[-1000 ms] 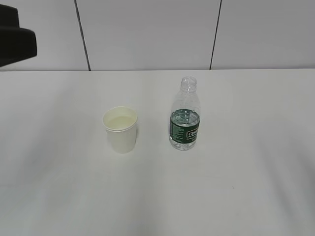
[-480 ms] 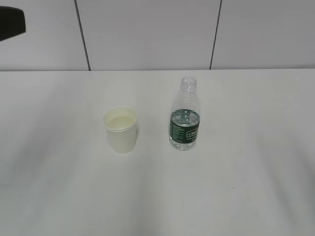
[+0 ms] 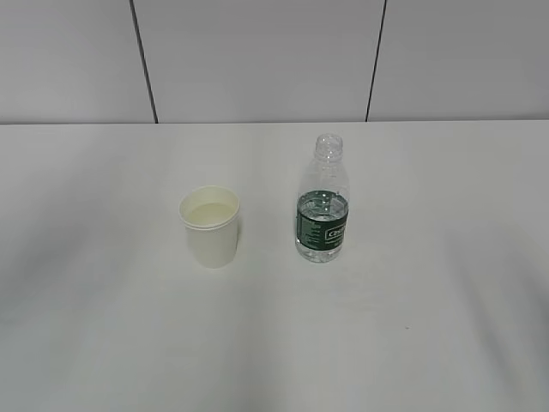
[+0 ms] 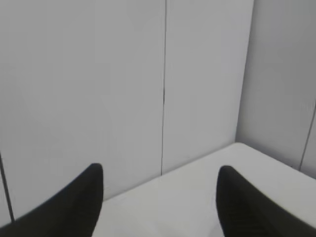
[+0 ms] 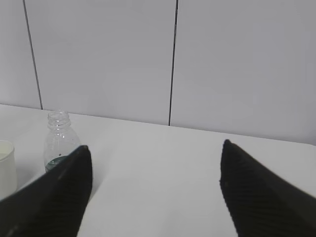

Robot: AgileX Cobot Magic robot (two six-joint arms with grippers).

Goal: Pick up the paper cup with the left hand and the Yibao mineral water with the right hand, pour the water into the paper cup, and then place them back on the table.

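Both pincers released and empty, cup and bottle standing on the table.

The left pincer (image 4: 160,197) gapes at wall panels over a table (image 4: 187,197) corner. The right pincer (image 5: 155,185) is spread too; the bottle (image 5: 58,140) stands ahead beyond its left finger (image 5: 54,197), the cup (image 5: 6,168) further left, apart from the bottle.

Beyond the open fingertips of both wrist views stands a pale grey panelled wall (image 3: 257,60), split by thin dark vertical seams (image 3: 144,60) (two show from outside); soft, even light, faint shadows below.
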